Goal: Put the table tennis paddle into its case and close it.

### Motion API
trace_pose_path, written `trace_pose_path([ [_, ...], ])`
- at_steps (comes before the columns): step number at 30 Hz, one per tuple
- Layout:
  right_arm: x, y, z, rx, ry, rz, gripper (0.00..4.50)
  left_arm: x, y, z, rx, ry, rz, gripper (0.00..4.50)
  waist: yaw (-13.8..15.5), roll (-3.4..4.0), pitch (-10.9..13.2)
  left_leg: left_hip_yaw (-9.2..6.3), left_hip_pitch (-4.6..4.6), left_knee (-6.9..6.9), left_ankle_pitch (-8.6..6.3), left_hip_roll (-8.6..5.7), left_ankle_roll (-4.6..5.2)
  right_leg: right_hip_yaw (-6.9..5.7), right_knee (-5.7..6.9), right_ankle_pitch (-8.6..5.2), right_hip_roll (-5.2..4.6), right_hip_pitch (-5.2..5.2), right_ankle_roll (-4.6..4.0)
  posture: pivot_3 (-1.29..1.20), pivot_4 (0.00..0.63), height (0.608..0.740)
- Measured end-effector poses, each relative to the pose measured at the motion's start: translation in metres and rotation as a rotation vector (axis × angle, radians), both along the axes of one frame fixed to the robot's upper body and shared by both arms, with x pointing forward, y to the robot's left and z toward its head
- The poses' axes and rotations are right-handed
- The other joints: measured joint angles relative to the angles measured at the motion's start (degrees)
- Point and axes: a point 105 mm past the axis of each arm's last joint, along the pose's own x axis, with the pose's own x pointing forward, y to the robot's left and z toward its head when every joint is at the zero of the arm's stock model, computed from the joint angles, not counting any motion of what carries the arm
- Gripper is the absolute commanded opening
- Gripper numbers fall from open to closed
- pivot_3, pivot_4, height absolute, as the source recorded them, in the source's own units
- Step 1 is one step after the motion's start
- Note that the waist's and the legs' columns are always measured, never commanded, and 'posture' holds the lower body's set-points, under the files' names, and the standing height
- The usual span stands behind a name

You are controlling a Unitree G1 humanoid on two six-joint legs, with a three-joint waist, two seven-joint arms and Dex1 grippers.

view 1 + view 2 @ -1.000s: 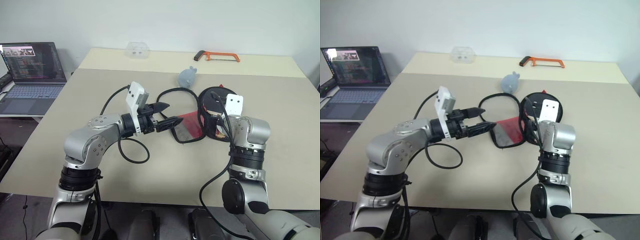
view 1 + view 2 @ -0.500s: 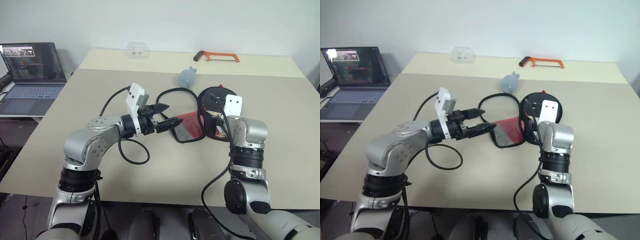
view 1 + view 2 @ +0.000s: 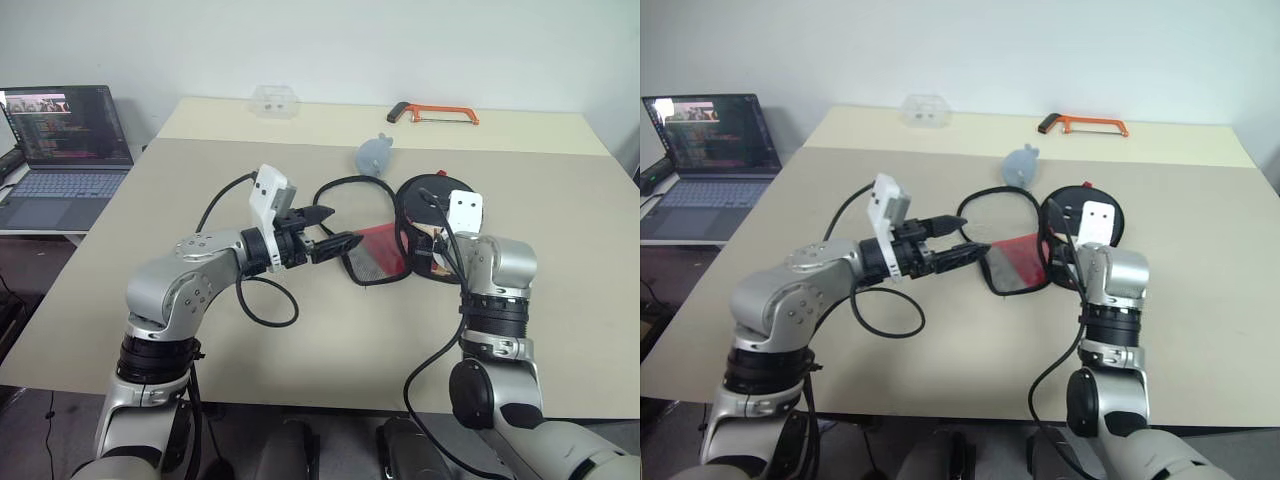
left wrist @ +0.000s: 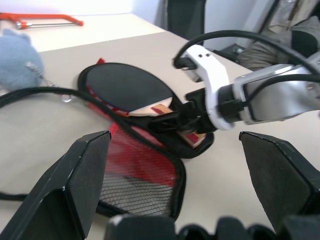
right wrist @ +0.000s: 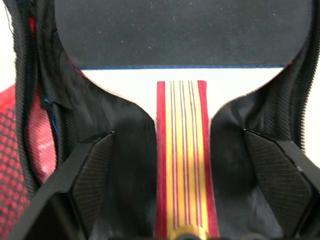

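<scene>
Paddle (image 5: pixel 180 30) lies flat in the unzipped case (image 3: pixel 375 255) on the table (image 3: pixel 300 330), handle toward me, blade away. My right gripper (image 5: pixel 180 200) spread wide astride handle, left gripper (image 3: pixel 335 228) spread beside case.

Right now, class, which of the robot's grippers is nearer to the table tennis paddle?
Right. The right gripper straddles the table tennis paddle at its handle, fingers open. The left gripper hovers over the case's open flap, farther away.

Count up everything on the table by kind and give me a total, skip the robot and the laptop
Paddle: 1
Case: 1
Hacksaw: 1
Grey-blue plush: 1
Clear plastic container: 1
Total: 5
</scene>
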Motion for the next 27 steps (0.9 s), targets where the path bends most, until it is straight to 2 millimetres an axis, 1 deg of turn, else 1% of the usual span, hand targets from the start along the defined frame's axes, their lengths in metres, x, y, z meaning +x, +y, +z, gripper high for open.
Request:
trace_pose_path([
  [7, -0.006, -0.010, 0.015, -0.026, -0.026, 0.017, 4.47, 0.005, 0.011, -0.005, 0.030, 0.014, 0.023, 4.50, 0.00, 0.00, 0.00, 0.00, 0.00, -0.01, 0.00, 0.00, 0.00, 0.00, -0.02, 0.00, 0.01, 0.00, 0.00, 0.00, 0.150, 0.740],
  [11, -0.016, -0.019, 0.027, -0.031, -0.034, 0.026, 4.47, 0.012, 0.024, -0.010, 0.046, 0.024, 0.053, 4.50, 0.07, 0.00, 0.00, 0.00, 0.00, -0.01, 0.00, 0.00, 0.00, 0.00, -0.02, -0.01, 0.00, 0.00, -0.01, 0.00, 0.150, 0.740],
  [13, -0.024, -0.024, 0.038, -0.037, -0.050, 0.053, 4.47, 0.017, 0.031, -0.015, 0.031, 0.054, 0.078, 4.50, 0.15, 0.00, 0.00, 0.00, -0.01, -0.01, 0.00, 0.00, 0.01, -0.01, -0.03, -0.01, 0.00, -0.01, -0.01, 0.00, 0.150, 0.740],
  [15, -0.031, -0.031, 0.054, -0.073, -0.097, 0.148, 4.47, 0.019, 0.039, -0.021, 0.025, 0.080, 0.097, 4.50, 0.30, 0.00, 0.00, 0.00, -0.02, -0.02, -0.01, -0.01, 0.03, -0.02, -0.12, -0.01, -0.01, 0.01, -0.01, 0.00, 0.150, 0.740],
  [16, -0.036, -0.035, 0.061, -0.103, -0.121, 0.231, 4.47, 0.021, 0.042, -0.024, 0.027, 0.090, 0.105, 4.50, 0.41, -0.01, 0.00, -0.01, -0.04, -0.02, -0.02, -0.02, 0.03, -0.04, -0.19, -0.01, -0.01, 0.03, -0.01, 0.00, 0.150, 0.740],
  [18, -0.055, -0.039, 0.071, -0.149, -0.159, 0.511, 4.47, 0.025, 0.051, -0.030, 0.033, 0.102, 0.137, 4.50, 1.13, 0.00, 0.01, -0.13, -0.07, -0.04, -0.06, -0.09, 0.10, -0.18, -0.50, -0.01, 0.01, 0.17, 0.00, 0.00, 0.150, 0.740],
  [21, -0.079, -0.039, 0.087, -0.174, -0.244, 0.854, 4.47, 0.032, 0.066, -0.043, 0.077, 0.122, 0.192, 4.50, 1.22, -0.04, 0.02, -0.15, -0.11, -0.03, -0.08, -0.15, 0.12, -0.19, -0.55, -0.01, 0.08, 0.17, 0.02, 0.00, 0.150, 0.740],
  [24, -0.097, -0.038, 0.097, -0.184, -0.299, 1.076, 4.47, 0.034, 0.062, -0.052, 0.137, 0.110, 0.175, 4.50, 1.05, -0.04, 0.03, -0.14, -0.09, 0.00, -0.07, -0.11, 0.12, -0.15, -0.48, 0.01, 0.12, 0.17, 0.04, 0.00, 0.150, 0.740],
  [25, -0.100, -0.040, 0.099, -0.188, -0.308, 1.118, 4.47, 0.034, 0.061, -0.054, 0.152, 0.107, 0.170, 4.50, 1.04, -0.04, 0.03, -0.14, -0.07, 0.01, -0.07, -0.11, 0.12, -0.15, -0.47, 0.03, 0.13, 0.17, 0.03, 0.00, 0.150, 0.740],
  [27, -0.104, -0.040, 0.104, -0.192, -0.330, 1.184, 4.50, 0.036, 0.062, -0.061, 0.177, 0.114, 0.176, 4.12, 0.99, -0.04, 0.03, -0.14, -0.03, 0.03, -0.07, -0.07, 0.12, -0.12, -0.42, 0.05, 0.15, 0.18, 0.01, 0.00, 0.150, 0.740],
])
